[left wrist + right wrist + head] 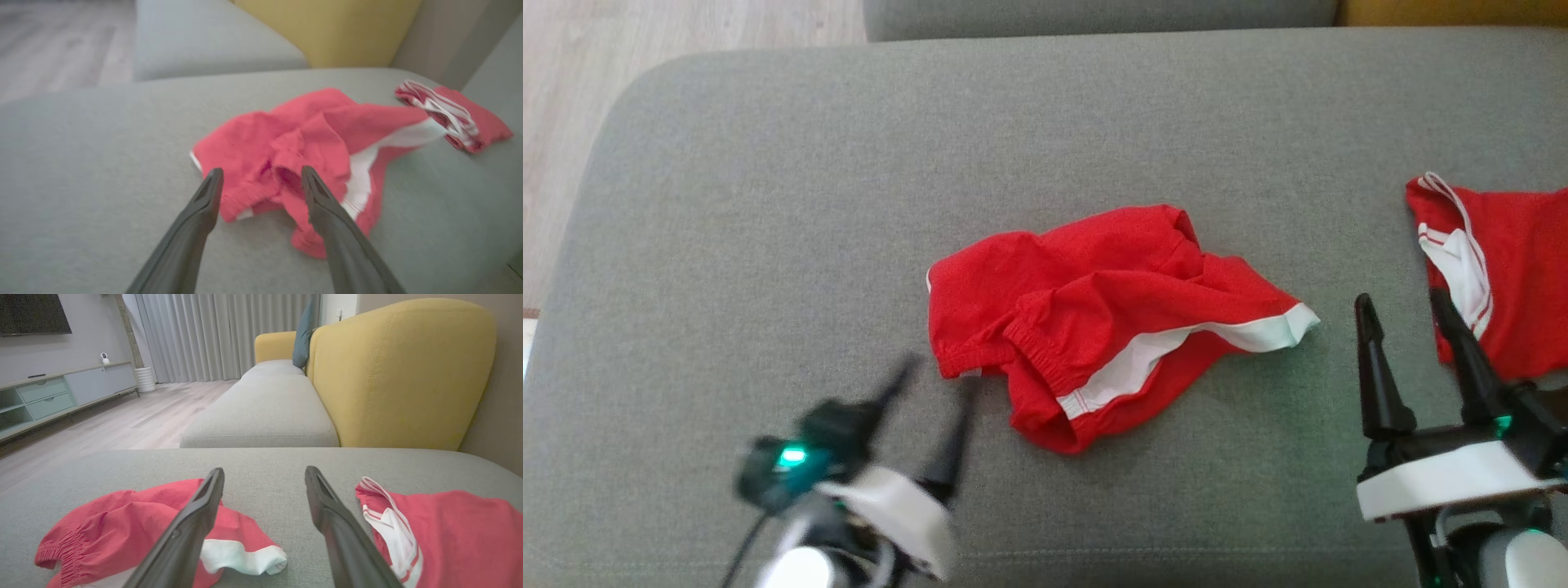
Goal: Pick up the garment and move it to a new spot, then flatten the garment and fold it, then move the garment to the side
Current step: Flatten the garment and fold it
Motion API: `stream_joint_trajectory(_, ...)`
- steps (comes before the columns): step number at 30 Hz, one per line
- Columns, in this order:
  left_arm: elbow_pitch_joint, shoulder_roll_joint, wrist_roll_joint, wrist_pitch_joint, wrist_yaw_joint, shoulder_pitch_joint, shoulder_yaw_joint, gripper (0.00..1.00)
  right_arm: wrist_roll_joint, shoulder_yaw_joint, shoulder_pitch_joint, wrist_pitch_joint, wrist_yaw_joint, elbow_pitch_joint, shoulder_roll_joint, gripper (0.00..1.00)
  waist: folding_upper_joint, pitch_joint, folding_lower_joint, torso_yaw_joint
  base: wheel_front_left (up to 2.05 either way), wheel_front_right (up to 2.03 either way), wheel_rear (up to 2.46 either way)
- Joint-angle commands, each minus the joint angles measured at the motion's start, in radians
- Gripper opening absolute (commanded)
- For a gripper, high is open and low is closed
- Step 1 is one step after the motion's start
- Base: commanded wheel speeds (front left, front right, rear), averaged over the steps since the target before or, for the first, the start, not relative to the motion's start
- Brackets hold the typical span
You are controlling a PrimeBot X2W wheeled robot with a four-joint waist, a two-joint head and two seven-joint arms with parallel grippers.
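Two grippers, both jaws spread wide, both empty. Left gripper (941, 374): blurred in the head view. Its long, dark, tapered fingers point at the near-left edge of the red shorts (1094, 310), tips just beside the gathered elastic waistband; cannot tell if they touch. Right gripper (1401, 298): fingers over bare cushion, between the shorts and a second red garment (1519, 278), touching neither.

Shorts lie mid-cushion in a crumpled heap: thin matte fabric, deep creases, broad white band along one hem. Second garment lies flatter at the cushion's right side, with white trim and thin red stripes at its edge.

Sofa cushion (768, 204): grey, coarse woven, rounded corner.

Beyond: another grey seat (265, 412), mustard-yellow padded backrest (400, 371) with stitched seams, pale wood-plank floor (572, 82), grey pleated curtains (229, 335).
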Motion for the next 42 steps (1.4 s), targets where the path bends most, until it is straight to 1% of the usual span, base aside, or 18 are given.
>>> stream_joint_trajectory(1,-0.038,-0.004,-0.019,0.074,-0.03,-0.065,-0.009,1.0,0.007,0.032,-0.024,0.001,0.003,-0.03,-0.005,1.0,-0.0001,0.011,0.0,0.0,0.0,0.0,0.0)
stream_joint_trajectory(4,-0.029,-0.028,-0.057,0.188,-0.079,-0.088,-0.075,1.0,0.009,0.041,-0.037,0.001,0.003,-0.023,-0.005,1.0,-0.0001,0.026,0.0,-0.006,0.0,0.0,0.0)
stream_joint_trajectory(8,0.004,-0.058,-0.094,0.279,-0.111,-0.111,-0.124,1.0,0.014,0.054,-0.053,-0.001,0.003,-0.017,-0.005,1.0,-0.0001,0.049,0.0,-0.025,0.0,0.0,0.0)
stream_joint_trajectory(13,0.059,-0.081,-0.114,0.296,-0.113,-0.139,-0.131,1.0,0.023,0.054,-0.065,-0.009,0.003,-0.006,-0.005,1.0,-0.0001,0.078,0.0,-0.054,0.0,0.0,0.0)
stream_joint_trajectory(19,0.113,-0.091,-0.122,0.271,-0.12,-0.174,-0.128,1.0,0.03,0.049,-0.073,-0.018,0.003,0.002,-0.005,1.0,-0.0001,0.106,0.0,-0.077,0.0,0.0,0.0)
stream_joint_trajectory(20,0.119,-0.092,-0.125,0.267,-0.123,-0.177,-0.129,0.94,0.031,0.047,-0.074,-0.019,0.003,0.003,-0.005,1.0,-0.0001,0.109,0.0,-0.078,0.0,0.0,0.0)
stream_joint_trajectory(21,0.122,-0.091,-0.124,0.258,-0.127,-0.183,-0.129,0.36,0.031,0.044,-0.075,-0.02,0.003,0.004,-0.005,1.0,-0.0001,0.111,0.0,-0.08,0.0,0.0,0.0)
stream_joint_trajectory(22,0.122,-0.091,-0.124,0.258,-0.127,-0.183,-0.129,0.36,0.031,0.044,-0.075,-0.02,0.003,0.004,-0.005,1.0,-0.0001,0.111,0.0,-0.08,0.0,0.0,0.0)
stream_joint_trajectory(23,0.124,-0.089,-0.119,0.248,-0.127,-0.188,-0.128,0.0,0.03,0.04,-0.076,-0.019,0.003,0.005,-0.005,1.0,-0.0001,0.114,0.0,-0.081,0.0,0.0,0.0)
stream_joint_trajectory(28,0.133,-0.077,-0.112,0.228,-0.127,-0.196,-0.127,0.0,0.019,0.0,-0.084,0.009,0.003,0.037,-0.005,1.0,-0.0001,0.121,0.0,-0.077,0.0,0.0,0.0)
stream_joint_trajectory(30,0.132,-0.072,-0.111,0.226,-0.126,-0.197,-0.126,0.0,0.008,-0.016,-0.093,0.037,0.003,0.067,-0.007,1.0,-0.0001,0.124,0.0,-0.073,0.0,0.0,0.0)
stream_joint_trajectory(33,0.126,-0.067,-0.107,0.225,-0.124,-0.201,-0.128,0.0,0.01,-0.024,-0.119,0.083,0.003,0.125,-0.028,1.0,-0.0001,0.134,0.0,-0.062,0.0,0.0,0.0)
stream_joint_trajectory(35,0.121,-0.067,-0.106,0.224,-0.126,-0.207,-0.131,0.0,0.017,-0.012,-0.146,0.109,0.003,0.172,-0.05,1.0,-0.0001,0.144,0.0,-0.053,0.0,0.0,0.0)
stream_joint_trajectory(36,0.116,-0.067,-0.105,0.222,-0.127,-0.213,-0.134,0.0,0.03,0.011,-0.181,0.121,0.003,0.217,-0.069,1.0,-0.0001,0.155,0.0,-0.046,0.0,0.0,0.0)
stream_joint_trajectory(42,0.112,-0.068,-0.103,0.212,-0.131,-0.231,-0.143,0.0,0.072,0.079,-0.271,0.15,0.003,0.348,-0.106,1.0,-0.0001,0.186,0.0,-0.022,0.0,0.0,0.0)
